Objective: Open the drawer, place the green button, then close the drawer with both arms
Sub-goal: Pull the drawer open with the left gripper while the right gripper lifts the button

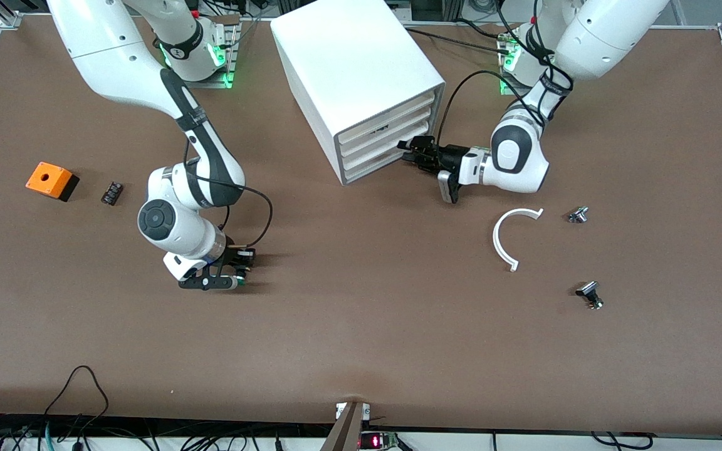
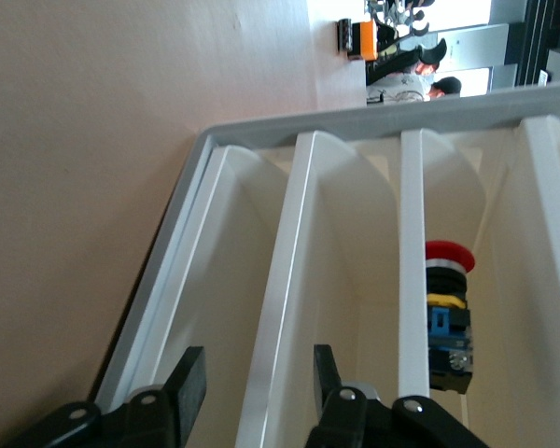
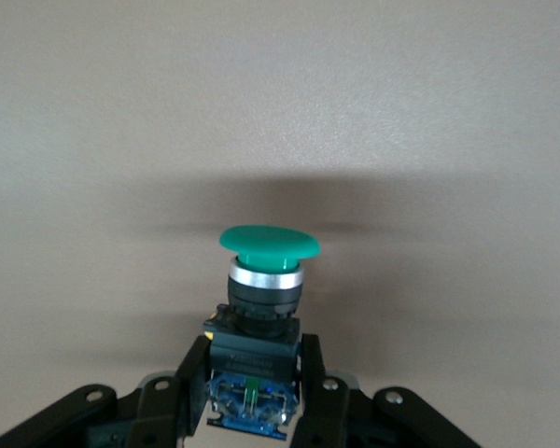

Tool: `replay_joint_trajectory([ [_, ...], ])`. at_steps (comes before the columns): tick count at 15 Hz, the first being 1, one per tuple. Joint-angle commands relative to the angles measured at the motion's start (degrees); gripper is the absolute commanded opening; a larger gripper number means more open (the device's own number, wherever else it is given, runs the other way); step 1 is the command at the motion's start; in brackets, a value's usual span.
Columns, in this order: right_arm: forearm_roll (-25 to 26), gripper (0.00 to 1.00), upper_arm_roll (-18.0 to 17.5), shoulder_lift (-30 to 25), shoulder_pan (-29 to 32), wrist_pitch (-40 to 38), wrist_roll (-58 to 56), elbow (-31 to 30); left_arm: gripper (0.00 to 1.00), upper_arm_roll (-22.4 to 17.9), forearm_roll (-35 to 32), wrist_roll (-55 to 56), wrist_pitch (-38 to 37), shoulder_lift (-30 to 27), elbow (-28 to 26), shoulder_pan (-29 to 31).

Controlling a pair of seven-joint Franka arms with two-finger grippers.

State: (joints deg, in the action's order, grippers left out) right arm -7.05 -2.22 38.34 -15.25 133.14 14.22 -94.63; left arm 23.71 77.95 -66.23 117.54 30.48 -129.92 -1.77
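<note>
My right gripper (image 1: 235, 268) is low at the table toward the right arm's end. In the right wrist view its fingers (image 3: 173, 397) are shut on the black-and-blue body of the green-capped button (image 3: 266, 245). I cannot tell whether the button touches the table. My left gripper (image 1: 414, 151) is at the front of the white cabinet (image 1: 355, 56), level with its lower drawers. In the left wrist view it (image 2: 257, 383) is open, and a cream-white drawer front (image 2: 285, 308) stands between its fingers. The drawers look shut in the front view.
A red-capped button part (image 2: 446, 317) sits inside the cabinet. An orange box (image 1: 51, 180) and a small black part (image 1: 112, 192) lie toward the right arm's end. A white curved strip (image 1: 511, 235) and two small metal parts (image 1: 578, 215) (image 1: 590, 293) lie toward the left arm's end.
</note>
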Motion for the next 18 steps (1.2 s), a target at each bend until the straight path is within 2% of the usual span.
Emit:
replay_joint_trajectory([
  [1, -1.21, 0.0, 0.02, -0.46, 0.48, -8.83, 2.48, 6.54, 0.5, 0.28, 2.21, -2.85, 0.06, 1.69, 0.19, -1.12],
  [4, -2.17, 0.0, 0.11, -0.37, 0.66, -17.62, 4.23, 12.34, 0.5, 0.98, 2.73, -3.2, -0.03, 2.04, -0.25, -1.13],
  [5, -3.4, 0.0, 0.2, -0.37, 0.66, -20.96, 4.67, 14.36, 0.45, 1.07, 2.91, -3.55, -0.03, 2.04, -0.25, -1.13],
  [6, -4.63, 0.0, 0.29, -0.37, 0.66, -23.77, 5.29, 16.73, 0.34, 1.16, 2.91, -4.16, -0.03, 2.13, -0.25, -1.13],
  [8, -4.9, 0.0, 0.37, -0.46, 0.49, -28.26, 8.0, 20.26, 0.02, 1.25, 2.91, -5.75, -0.9, 2.48, -0.25, -1.13],
  [14, -4.73, 0.0, 0.02, -1.78, -0.83, -38.29, 17.84, 28.96, 0.0, 0.99, 2.04, -5.49, -3.72, 2.48, 1.59, 2.29],
  [18, -4.99, 0.0, 0.11, -3.09, -3.37, -39.18, 25.83, 31.51, 0.0, -1.82, -1.03, -3.83, -3.72, 3.18, 5.54, 2.92],
])
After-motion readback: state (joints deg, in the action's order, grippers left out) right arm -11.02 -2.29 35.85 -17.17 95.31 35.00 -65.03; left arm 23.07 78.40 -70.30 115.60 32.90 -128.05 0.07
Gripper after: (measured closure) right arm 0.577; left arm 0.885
